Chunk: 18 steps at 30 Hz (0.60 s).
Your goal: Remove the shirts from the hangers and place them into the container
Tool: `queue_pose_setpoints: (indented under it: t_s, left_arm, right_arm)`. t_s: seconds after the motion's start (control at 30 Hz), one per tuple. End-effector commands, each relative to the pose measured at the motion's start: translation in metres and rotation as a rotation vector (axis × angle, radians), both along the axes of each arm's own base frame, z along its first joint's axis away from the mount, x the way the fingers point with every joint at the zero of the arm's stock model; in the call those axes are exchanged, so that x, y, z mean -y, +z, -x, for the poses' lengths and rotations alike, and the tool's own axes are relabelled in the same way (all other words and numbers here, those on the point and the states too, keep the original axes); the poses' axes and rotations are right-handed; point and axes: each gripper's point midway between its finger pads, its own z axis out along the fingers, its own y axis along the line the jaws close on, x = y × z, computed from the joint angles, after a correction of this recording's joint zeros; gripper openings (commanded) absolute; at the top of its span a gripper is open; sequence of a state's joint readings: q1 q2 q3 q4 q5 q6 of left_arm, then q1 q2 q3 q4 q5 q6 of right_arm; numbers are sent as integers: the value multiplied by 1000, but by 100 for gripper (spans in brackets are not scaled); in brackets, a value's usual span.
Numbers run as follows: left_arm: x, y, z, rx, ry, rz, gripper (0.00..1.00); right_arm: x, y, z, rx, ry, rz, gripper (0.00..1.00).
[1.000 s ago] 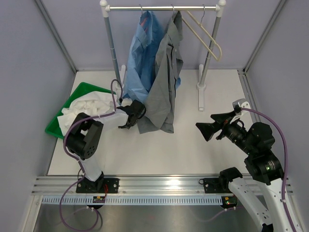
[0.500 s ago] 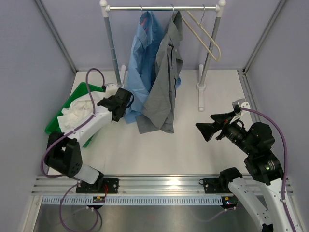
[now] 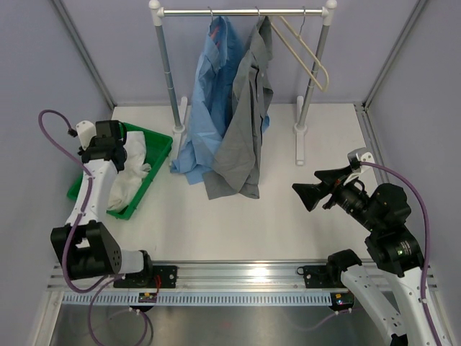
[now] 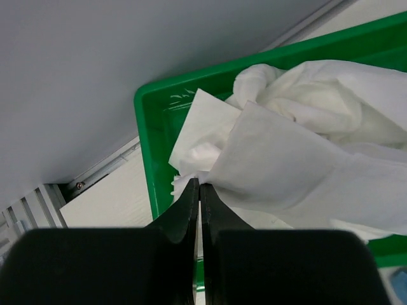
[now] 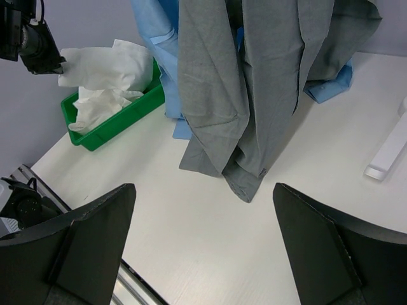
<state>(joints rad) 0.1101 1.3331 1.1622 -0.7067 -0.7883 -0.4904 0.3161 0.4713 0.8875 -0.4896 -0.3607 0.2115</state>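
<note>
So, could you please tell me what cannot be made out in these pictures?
- Hangers under the blue shirt and grey shirt: top view, cloth covers all but their hooks.
- Green tray floor: left wrist view, white shirt covers it.
- Rail: right wrist view, top edge cuts off all but one foot.

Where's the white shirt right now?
Top view, far left: the white shirt lies bunched in the green tray, left of the hanging light blue shirt, with the left tool shut on a fold of it.

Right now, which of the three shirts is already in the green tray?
The white shirt, bunched in the green tray; the light blue shirt and grey shirt hang from the rail.
</note>
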Motion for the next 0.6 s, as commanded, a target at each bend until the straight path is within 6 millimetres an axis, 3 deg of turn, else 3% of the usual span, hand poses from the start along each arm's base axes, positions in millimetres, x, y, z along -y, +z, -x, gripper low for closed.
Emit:
queue_pose_setpoints:
  t_s: [0.0,0.1,0.23,0.4,0.57]
  left_arm:
    - [-13,-29,-7,1,29,74,1]
    - [-16,-72,-6,-83,47,135,1]
    - [-9,-109,-16,-169,19,205,2]
    - [-5,-127,-32,-198,-20,245,9]
    - [-7,-142,-31,-265,-12,249,23]
  right_arm:
    - [-5,11,4,41,33,-24,100]
    - [-5,12,5,44,33,-25,100]
    - [-4,12,5,48,32,-25,99]
    - [-5,11,4,43,32,-23,99]
    - [-5,10,3,38,30,-21,99]
